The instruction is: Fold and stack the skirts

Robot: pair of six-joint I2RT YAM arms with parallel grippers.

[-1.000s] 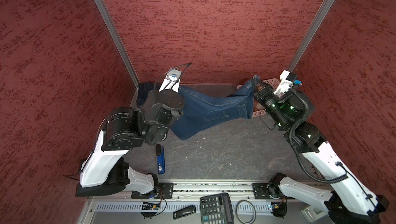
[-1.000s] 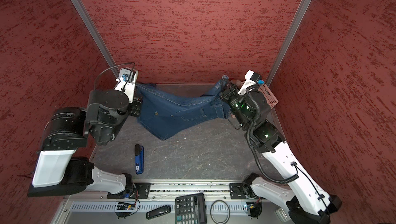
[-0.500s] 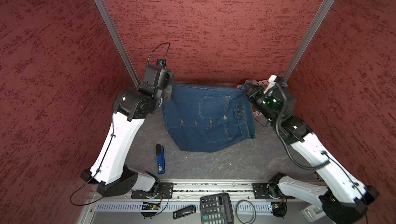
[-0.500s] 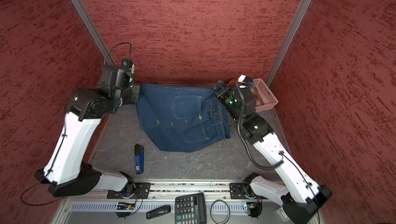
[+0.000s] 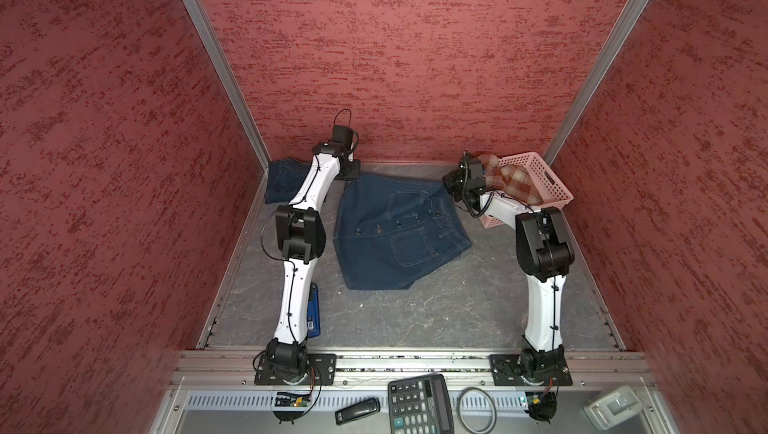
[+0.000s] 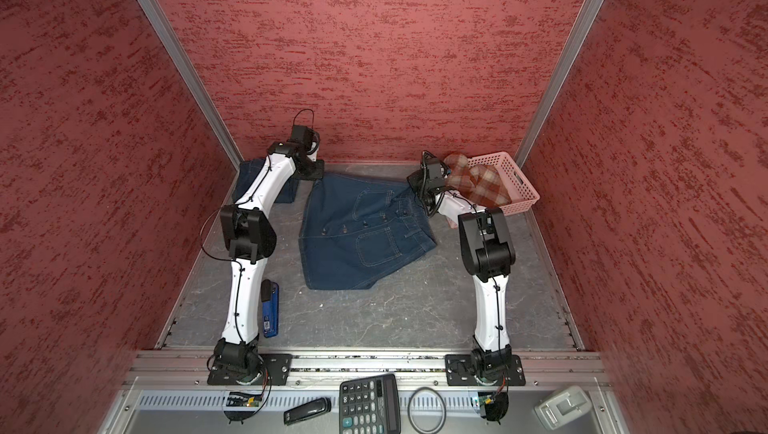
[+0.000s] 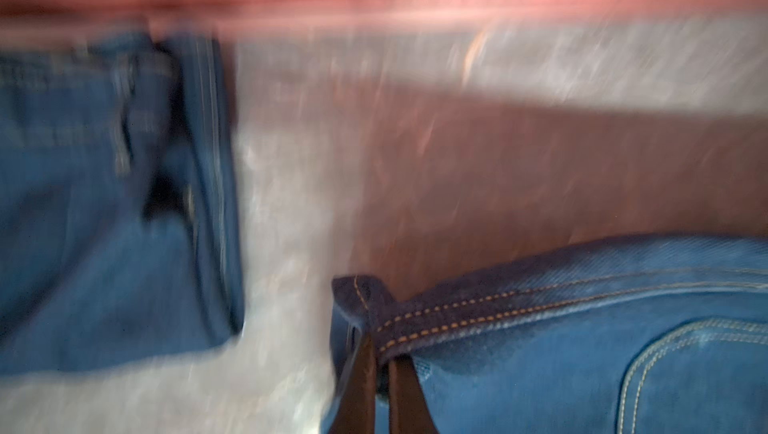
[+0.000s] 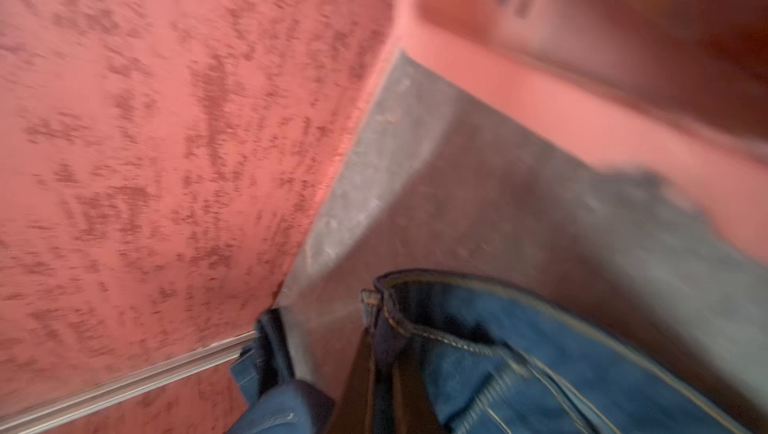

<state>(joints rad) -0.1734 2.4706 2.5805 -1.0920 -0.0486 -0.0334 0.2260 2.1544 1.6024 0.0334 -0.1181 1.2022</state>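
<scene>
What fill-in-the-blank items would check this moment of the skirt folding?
1. The left hand and the right hand each grip a far ____ of the spread denim skirt.
2. The plaid skirt lies in the basket, whose colour is ____.
3. The folded denim skirt lies in the far ____ corner of the table.

Missing words: corner; pink; left.
</scene>
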